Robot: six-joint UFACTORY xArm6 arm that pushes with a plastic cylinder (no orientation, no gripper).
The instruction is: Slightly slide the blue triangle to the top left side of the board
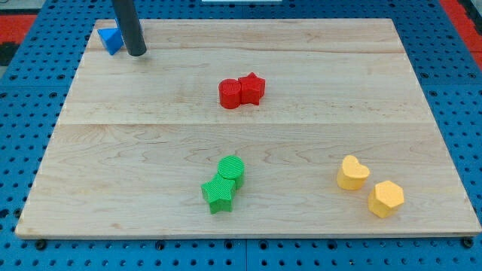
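The blue triangle (111,40) lies at the top left corner of the wooden board (151,150), close to its left edge. My tip (137,53) stands on the board just to the right of the blue triangle, very near it; I cannot tell whether they touch. The dark rod rises from the tip out of the view's top.
A red cylinder (230,94) and a red star (251,88) touch each other above the middle. A green cylinder (231,168) and a green star (218,193) touch at the bottom middle. A yellow heart (352,172) and a yellow hexagon (385,199) sit at the bottom right.
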